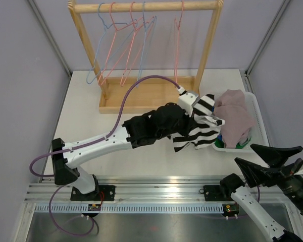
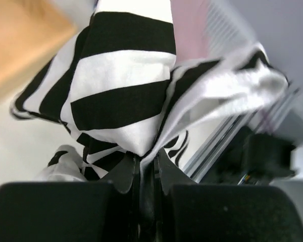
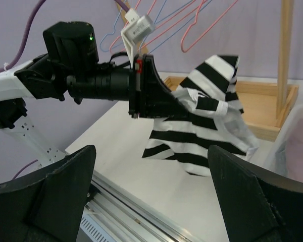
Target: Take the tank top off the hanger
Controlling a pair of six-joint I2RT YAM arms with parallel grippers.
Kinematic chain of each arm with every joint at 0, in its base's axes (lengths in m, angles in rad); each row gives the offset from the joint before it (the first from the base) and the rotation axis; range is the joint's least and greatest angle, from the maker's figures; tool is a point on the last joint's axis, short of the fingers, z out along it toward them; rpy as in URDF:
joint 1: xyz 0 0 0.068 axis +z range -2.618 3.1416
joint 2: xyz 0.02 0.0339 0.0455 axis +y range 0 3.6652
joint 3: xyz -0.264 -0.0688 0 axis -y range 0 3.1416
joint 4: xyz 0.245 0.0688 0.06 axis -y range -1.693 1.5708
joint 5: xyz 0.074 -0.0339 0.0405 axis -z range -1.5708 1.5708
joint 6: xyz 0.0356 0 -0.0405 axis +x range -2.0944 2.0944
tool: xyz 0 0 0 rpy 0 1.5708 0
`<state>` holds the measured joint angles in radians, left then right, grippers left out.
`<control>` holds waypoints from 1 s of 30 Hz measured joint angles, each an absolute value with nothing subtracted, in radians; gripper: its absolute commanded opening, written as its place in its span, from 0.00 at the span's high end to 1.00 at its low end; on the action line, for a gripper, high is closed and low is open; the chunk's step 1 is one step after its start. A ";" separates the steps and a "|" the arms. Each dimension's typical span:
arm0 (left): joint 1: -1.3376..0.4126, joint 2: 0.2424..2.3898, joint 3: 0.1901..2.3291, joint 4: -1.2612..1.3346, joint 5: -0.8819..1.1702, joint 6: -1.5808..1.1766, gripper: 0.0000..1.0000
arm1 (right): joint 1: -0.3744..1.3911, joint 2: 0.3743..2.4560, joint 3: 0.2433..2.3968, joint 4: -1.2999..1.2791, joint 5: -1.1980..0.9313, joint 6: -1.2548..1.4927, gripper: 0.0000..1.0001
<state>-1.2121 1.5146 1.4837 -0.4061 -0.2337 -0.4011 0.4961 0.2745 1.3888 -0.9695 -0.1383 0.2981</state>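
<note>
Tank top (image 1: 199, 128), soft black-and-white striped cloth, bunched, long axis 1 to 7 o'clock, pinched in closed left pincer (image 2: 145, 166), right pincer (image 3: 151, 151) gaping, empty, wooden rack (image 1: 141, 6) at 12 o'clock

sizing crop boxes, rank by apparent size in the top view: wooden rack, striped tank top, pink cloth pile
1. wooden rack
2. striped tank top and pink cloth pile, too alike to rank

Your left arm (image 1: 98, 143) shows white links, black joints, a purple cable (image 1: 156, 76) looping to its wrist.
</note>
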 measured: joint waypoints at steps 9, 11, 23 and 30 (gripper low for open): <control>-1.212 1.936 2.131 -0.382 -0.176 -0.215 1.00 | 0.496 0.261 1.547 -1.015 -0.062 0.291 0.00; -1.210 2.037 2.239 -0.342 -0.171 -0.183 1.00 | 0.496 0.261 1.565 -1.021 -0.060 0.292 0.01; -1.065 2.444 2.459 -0.035 -0.021 -0.289 0.91 | 0.496 0.261 1.608 -1.062 -0.060 0.306 0.00; -1.045 2.577 2.461 -0.101 0.017 -0.343 0.89 | 0.496 0.197 1.475 -1.072 -0.045 0.350 0.00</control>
<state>-1.0454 2.5767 2.4611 -0.1013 0.0174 -0.3428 0.4961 0.1974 1.4746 -1.0718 -0.0452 0.3496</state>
